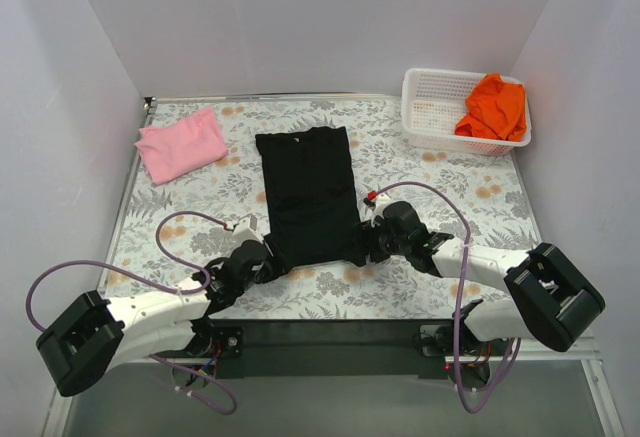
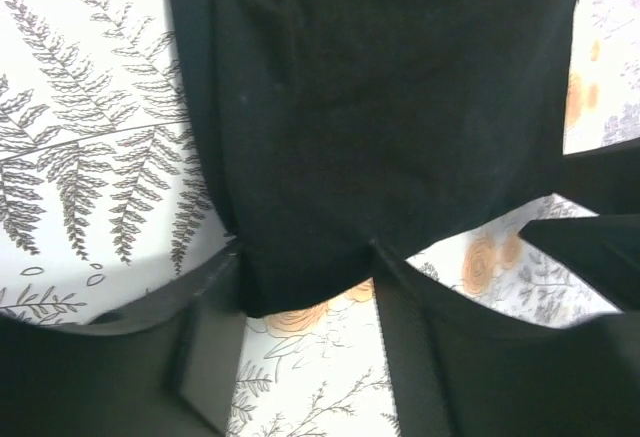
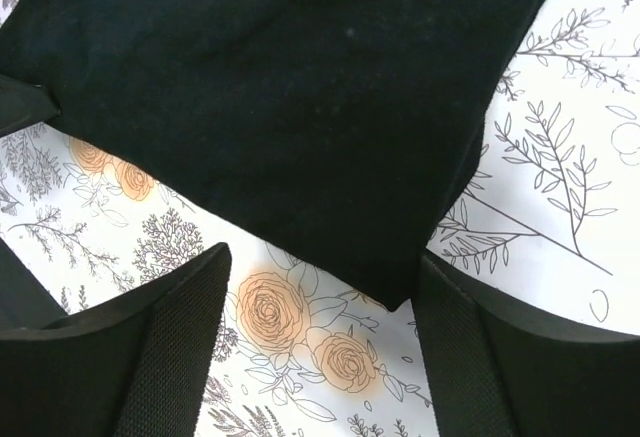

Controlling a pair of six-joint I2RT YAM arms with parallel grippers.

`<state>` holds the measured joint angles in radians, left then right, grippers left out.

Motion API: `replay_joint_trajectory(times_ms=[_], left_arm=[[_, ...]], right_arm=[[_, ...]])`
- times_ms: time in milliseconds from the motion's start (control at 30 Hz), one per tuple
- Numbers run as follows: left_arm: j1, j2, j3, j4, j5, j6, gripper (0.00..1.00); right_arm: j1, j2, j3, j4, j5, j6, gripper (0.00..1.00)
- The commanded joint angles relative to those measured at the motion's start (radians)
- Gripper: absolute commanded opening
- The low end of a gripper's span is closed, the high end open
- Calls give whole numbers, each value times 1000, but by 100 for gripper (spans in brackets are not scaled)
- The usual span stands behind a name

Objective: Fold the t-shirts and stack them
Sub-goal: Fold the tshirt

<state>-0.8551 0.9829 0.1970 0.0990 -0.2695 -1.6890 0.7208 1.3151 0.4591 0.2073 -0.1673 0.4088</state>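
The left gripper [image 2: 305, 257] stands with its jaws apart, straddling the near left corner of the black t-shirt [image 2: 380, 107]; the cloth lies between the fingers but is not pinched. The right gripper [image 3: 322, 257] is likewise unclamped, jaws wide, with the shirt's near right corner lying just inside its right finger. The two are set one at each end of the near hem, which looks like the preparation for a matched two-handed lift, so the hem can be carried evenly toward the collar without the cloth skewing. The black t-shirt lies flat in the middle of the flower-printed table [image 1: 450, 187], already narrowed to a long rectangle with its collar at the far end, so a crosswise fold seems the step in hand. There are three t-shirts. Besides the black one, the pink t-shirt [image 1: 180, 147] lies folded at the far left, probably the base of the stack, and the orange t-shirt [image 1: 495, 107] sits crumpled in the one white mesh basket [image 1: 420, 97] at the far right, draped over its rim and not yet folded. There are two arms and two grippers.
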Motion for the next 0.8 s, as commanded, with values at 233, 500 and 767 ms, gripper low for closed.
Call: replay_joint_trajectory(times_ms=[233,500,767], left_arm=[[-9,80,-14,-27,-30,38,0],[-16,80,-16,5,-2,103,0],[-54,-39,-31,-30,47,74,0]], right_arm=[[11,29,-19,-17,9,1,30],[32,-13,-23,-57,28,-5,1],[98,-157,-49,-184,75,25,1]])
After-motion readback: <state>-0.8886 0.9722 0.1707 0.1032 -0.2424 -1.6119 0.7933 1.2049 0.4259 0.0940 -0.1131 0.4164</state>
